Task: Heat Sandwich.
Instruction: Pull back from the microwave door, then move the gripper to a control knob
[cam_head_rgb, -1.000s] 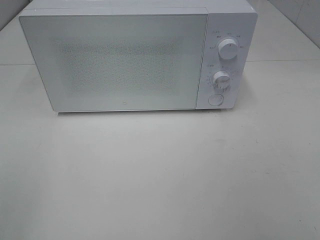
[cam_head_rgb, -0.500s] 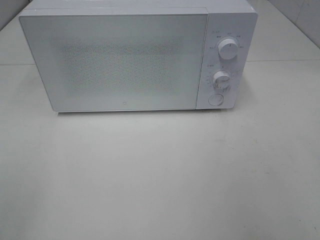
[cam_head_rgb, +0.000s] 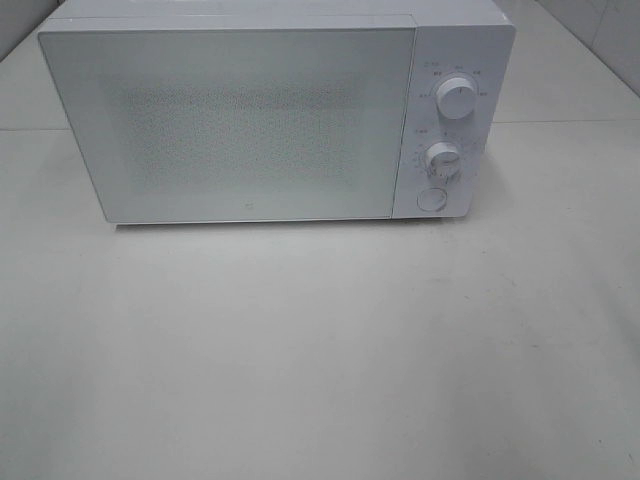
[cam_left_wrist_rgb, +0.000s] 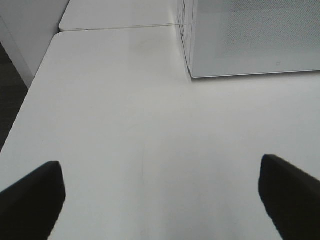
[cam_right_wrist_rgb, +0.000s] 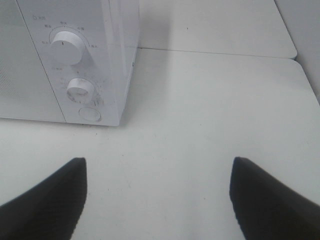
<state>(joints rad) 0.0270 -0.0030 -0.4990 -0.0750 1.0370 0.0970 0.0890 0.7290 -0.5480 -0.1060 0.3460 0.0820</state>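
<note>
Dials (cam_right_wrist_rgb: 66, 47) show past right pincer (cam_right_wrist_rgb: 158, 165), not left pincer (cam_left_wrist_rgb: 160, 167).

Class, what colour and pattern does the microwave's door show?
The microwave door is white with a fine speckled mesh panel, clearest in the exterior high view.

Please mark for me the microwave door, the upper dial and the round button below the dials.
microwave door (cam_head_rgb: 240, 120), exterior high view, centre of the closed front panel.
upper dial (cam_head_rgb: 456, 101), exterior high view, middle of the knob face.
round button (cam_head_rgb: 431, 199), exterior high view, centre of the button.
</note>
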